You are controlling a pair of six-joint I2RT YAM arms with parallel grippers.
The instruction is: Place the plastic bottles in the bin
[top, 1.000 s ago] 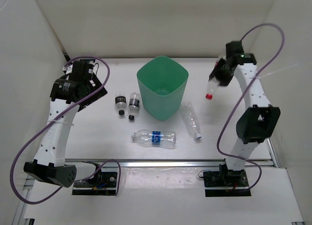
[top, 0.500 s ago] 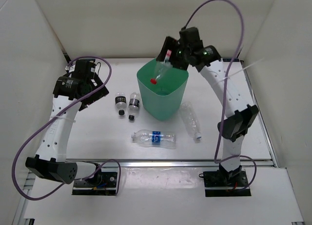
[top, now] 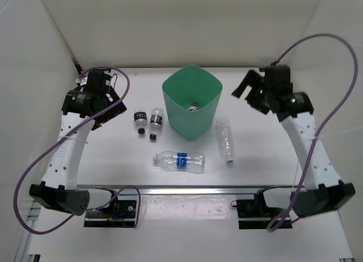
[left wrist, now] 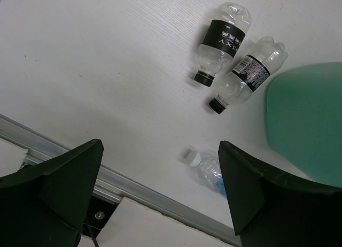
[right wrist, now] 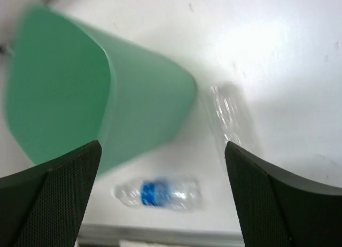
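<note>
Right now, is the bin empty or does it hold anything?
Not empty: the bin stands upright with one small item on its floor, likely a bottle.

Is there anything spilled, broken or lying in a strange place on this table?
Nothing stands out. The bin stands upright with one bottle inside. The black-labelled bottles, the blue-labelled bottle and the unlabelled bottle lie on their sides on the table, none visibly leaking.
</note>
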